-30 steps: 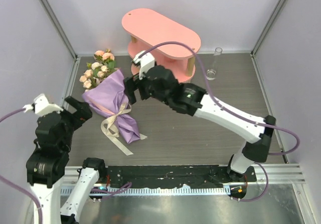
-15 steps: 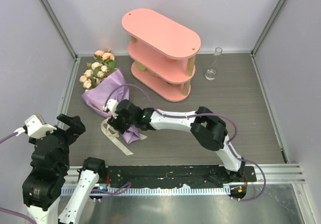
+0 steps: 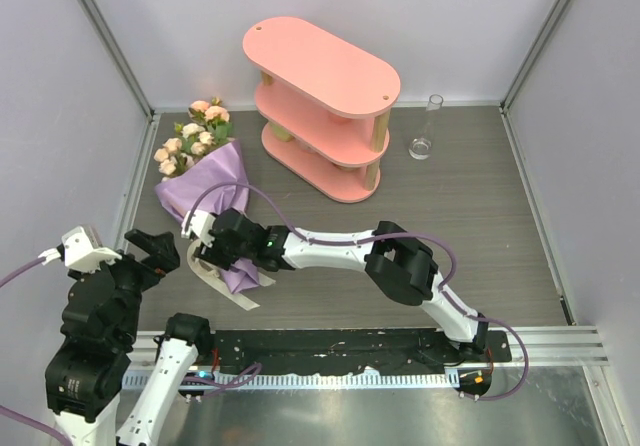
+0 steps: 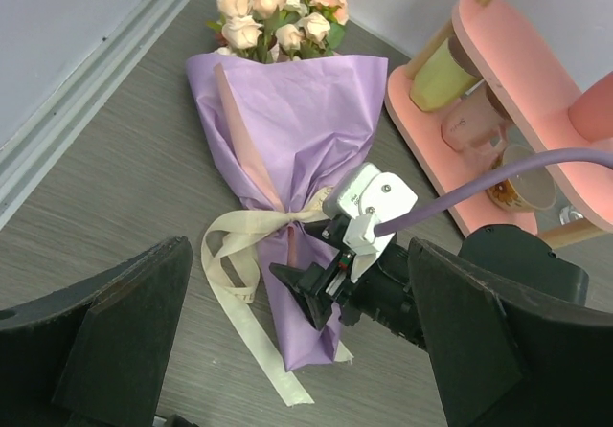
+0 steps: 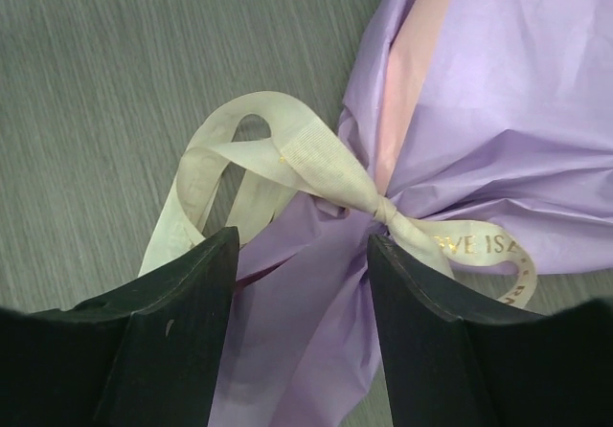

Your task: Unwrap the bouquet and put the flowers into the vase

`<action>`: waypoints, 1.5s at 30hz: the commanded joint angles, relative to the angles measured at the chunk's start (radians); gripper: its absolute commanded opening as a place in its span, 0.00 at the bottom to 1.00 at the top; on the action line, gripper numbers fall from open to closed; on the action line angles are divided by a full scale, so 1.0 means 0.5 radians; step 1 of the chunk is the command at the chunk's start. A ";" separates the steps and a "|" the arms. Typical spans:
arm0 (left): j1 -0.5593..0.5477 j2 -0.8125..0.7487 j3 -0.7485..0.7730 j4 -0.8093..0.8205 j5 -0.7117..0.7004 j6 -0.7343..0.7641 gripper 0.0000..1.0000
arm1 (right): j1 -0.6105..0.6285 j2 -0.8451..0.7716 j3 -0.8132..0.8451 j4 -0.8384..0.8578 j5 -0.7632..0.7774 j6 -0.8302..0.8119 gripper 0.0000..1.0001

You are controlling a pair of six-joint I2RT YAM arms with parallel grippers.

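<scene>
While I watch from above, the bouquet (image 3: 205, 178), a crinkled purple paper cone, lies at nine o'clock on the wood-grain table (image 3: 470, 226), blooms toward eleven. The clear glass vase (image 3: 424, 134) stands at two. The right gripper (image 3: 212, 256) sits on its narrow tail.

Left wrist: the left gripper (image 4: 299, 247) gapes wide, empty.

Right wrist: matte black fingers (image 5: 163, 331) pinch the paper below the woven cream ribbon (image 5: 306, 154) knot.
</scene>
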 commanded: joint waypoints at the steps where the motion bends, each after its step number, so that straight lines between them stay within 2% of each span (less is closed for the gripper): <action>1: -0.007 0.042 -0.003 0.097 0.065 -0.004 0.98 | -0.001 -0.081 0.076 0.157 0.100 -0.076 0.62; 4: -0.004 0.017 -0.025 0.087 0.016 -0.025 0.95 | -0.001 -0.014 0.172 0.087 0.091 -0.058 0.61; 8: -0.007 0.002 -0.080 0.057 -0.103 -0.096 0.94 | 0.011 -0.044 0.046 0.175 0.023 -0.027 0.62; 16: -0.004 0.293 -0.221 0.032 -0.098 -0.384 0.99 | 0.023 -0.078 -0.141 0.191 0.262 -0.144 0.66; 22: -0.004 0.462 -0.426 0.332 0.221 -0.572 1.00 | -0.023 -0.231 -0.438 0.271 0.520 -0.202 0.66; 26: -0.004 0.673 -0.494 0.495 0.304 -0.605 1.00 | -0.075 -0.397 -0.626 0.378 0.526 -0.184 0.66; 31: 0.032 0.766 -0.601 0.606 0.381 -0.691 0.98 | -0.170 -0.541 -0.764 0.452 0.413 -0.098 0.66; 33: 0.057 0.784 -0.715 0.682 0.518 -0.737 0.94 | -0.207 -0.556 -0.782 0.458 0.370 -0.076 0.66; 34: 0.097 0.793 -0.758 0.710 0.568 -0.765 0.85 | -0.219 -0.563 -0.801 0.467 0.318 -0.058 0.66; 35: 0.118 0.803 -0.843 0.759 0.665 -0.823 0.82 | -0.228 -0.569 -0.807 0.473 0.297 -0.049 0.65; 42: 0.345 0.882 -1.120 0.943 0.752 -0.986 0.72 | -0.244 -0.553 -0.847 0.507 0.177 -0.036 0.63; 43: 0.394 0.928 -1.144 0.952 0.755 -1.004 0.63 | -0.250 -0.553 -0.856 0.516 0.168 -0.033 0.63; 45: 0.477 0.977 -1.197 0.925 0.770 -1.102 0.50 | -0.259 -0.557 -0.862 0.526 0.146 -0.015 0.63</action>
